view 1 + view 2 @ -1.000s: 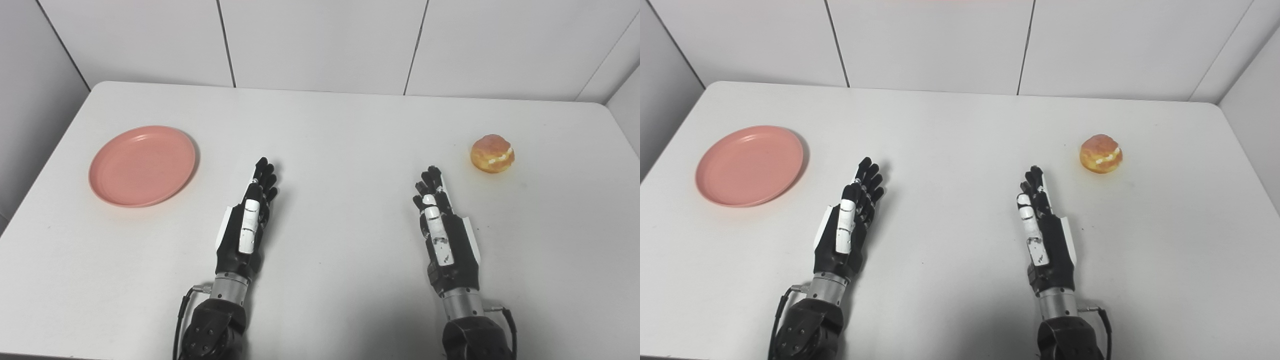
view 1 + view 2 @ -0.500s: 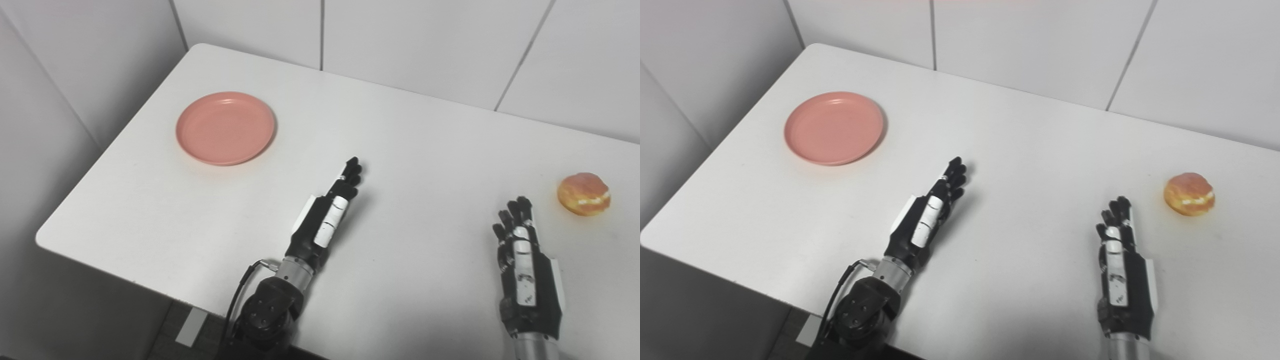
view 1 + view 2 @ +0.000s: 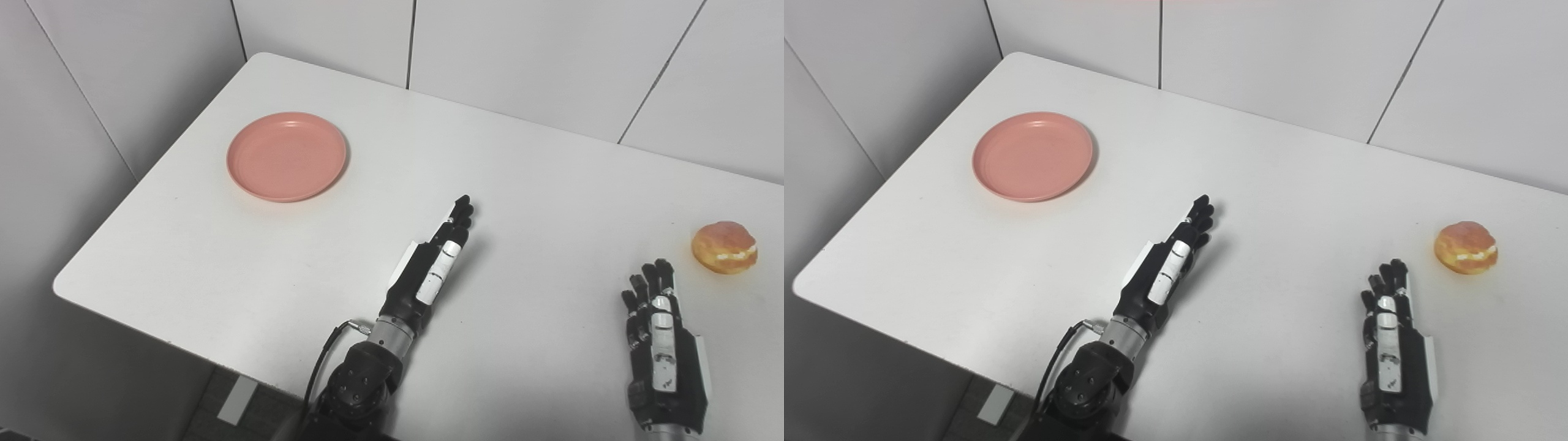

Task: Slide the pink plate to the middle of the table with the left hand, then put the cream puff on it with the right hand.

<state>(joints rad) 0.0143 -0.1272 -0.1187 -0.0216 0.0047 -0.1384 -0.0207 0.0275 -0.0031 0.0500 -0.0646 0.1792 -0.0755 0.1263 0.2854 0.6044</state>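
Neither step has begun: both hands lie flat, fingers extended, holding nothing. Left hand [image 3: 432,267] sits mid-frame, well apart from the plate [image 3: 286,155] at upper left; right hand [image 3: 660,343], lower right, near the puff [image 3: 724,247]. Next, the left should reach the plate's rim.

One pink plate [image 3: 286,155], one cream puff [image 3: 724,247], two hands, one table [image 3: 539,202].
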